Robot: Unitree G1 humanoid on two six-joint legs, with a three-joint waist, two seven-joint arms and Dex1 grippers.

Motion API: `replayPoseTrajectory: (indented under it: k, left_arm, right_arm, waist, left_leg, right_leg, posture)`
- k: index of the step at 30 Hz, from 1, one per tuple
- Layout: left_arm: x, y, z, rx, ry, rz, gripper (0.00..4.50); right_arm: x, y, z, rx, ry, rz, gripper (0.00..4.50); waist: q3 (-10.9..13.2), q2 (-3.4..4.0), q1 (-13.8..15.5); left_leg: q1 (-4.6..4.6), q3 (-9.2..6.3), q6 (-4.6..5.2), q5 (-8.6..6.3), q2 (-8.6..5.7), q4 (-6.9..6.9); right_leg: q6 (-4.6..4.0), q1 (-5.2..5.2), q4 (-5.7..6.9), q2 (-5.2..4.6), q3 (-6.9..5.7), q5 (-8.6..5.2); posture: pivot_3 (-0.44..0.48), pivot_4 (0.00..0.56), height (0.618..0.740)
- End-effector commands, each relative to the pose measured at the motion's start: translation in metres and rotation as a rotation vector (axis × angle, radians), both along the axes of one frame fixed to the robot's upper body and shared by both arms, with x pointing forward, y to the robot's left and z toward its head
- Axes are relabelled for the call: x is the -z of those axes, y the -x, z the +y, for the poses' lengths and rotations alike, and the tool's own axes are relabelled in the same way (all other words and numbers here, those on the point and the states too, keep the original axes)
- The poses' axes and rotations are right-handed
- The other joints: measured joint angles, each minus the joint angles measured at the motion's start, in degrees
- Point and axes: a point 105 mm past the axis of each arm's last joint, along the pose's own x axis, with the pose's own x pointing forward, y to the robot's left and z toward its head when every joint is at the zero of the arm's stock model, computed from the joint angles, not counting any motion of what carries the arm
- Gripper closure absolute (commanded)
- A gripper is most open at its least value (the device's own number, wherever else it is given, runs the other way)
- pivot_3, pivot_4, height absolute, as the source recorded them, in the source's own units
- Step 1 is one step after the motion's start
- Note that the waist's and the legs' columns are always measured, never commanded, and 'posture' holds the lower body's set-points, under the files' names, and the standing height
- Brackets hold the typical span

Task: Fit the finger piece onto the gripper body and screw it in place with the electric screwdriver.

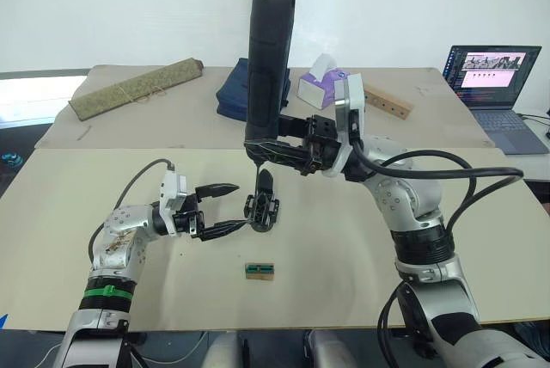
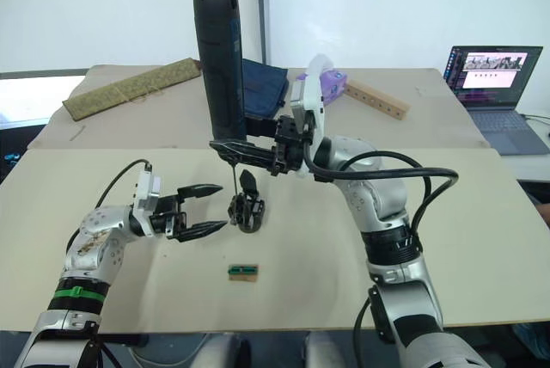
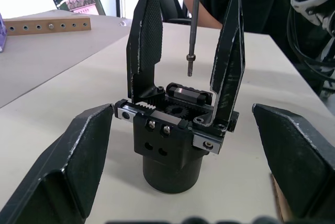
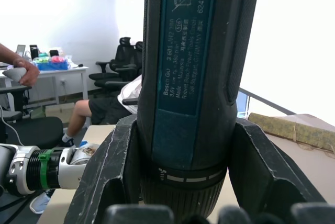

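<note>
Screwing step. Right gripper (image 1: 288,151) clamped the upright screwdriver (image 1: 268,58), bit just above the gripper body (image 1: 261,210) on the table (image 1: 361,248). Left gripper (image 1: 222,209) gaped wide beside it. Next: lower bit onto screw.

The gripper body (image 1: 261,211) stands on the table (image 1: 344,248), right of my left claw (image 1: 225,209), screwdriver (image 1: 268,67) directly above it.
</note>
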Motion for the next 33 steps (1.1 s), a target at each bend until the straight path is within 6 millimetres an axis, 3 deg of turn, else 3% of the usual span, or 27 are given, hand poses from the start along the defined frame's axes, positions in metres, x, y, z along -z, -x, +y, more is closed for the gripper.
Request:
replayPoseTrajectory:
  k: [1, 33]
  left_arm:
    - [-0.001, 0.000, -0.001, -0.001, -0.023, -0.035, 0.00]
    - [0.016, -0.003, -0.005, -0.010, -0.125, -0.054, 0.00]
  right_arm:
    - [-0.020, 0.009, 0.005, -0.023, -0.031, -0.104, 2.57]
    - [-0.003, 0.014, 0.015, -0.062, 0.009, -0.071, 2.57]
  waist:
    - [0.0, 0.00, 0.0]
    - [0.0, 0.00, 0.0]
  left_leg:
    - [0.01, 0.00, 0.00, 0.00, 0.00, 0.00]
    - [0.02, 0.00, 0.00, 0.00, 0.00, 0.00]
  right_leg:
    - [0.00, 0.00, 0.00, 0.00, 0.00, 0.00]
    - [0.00, -0.01, 0.00, 0.02, 0.00, 0.00]
  posture:
    - [0.000, 0.150, 0.740]
    - [0.000, 0.150, 0.740]
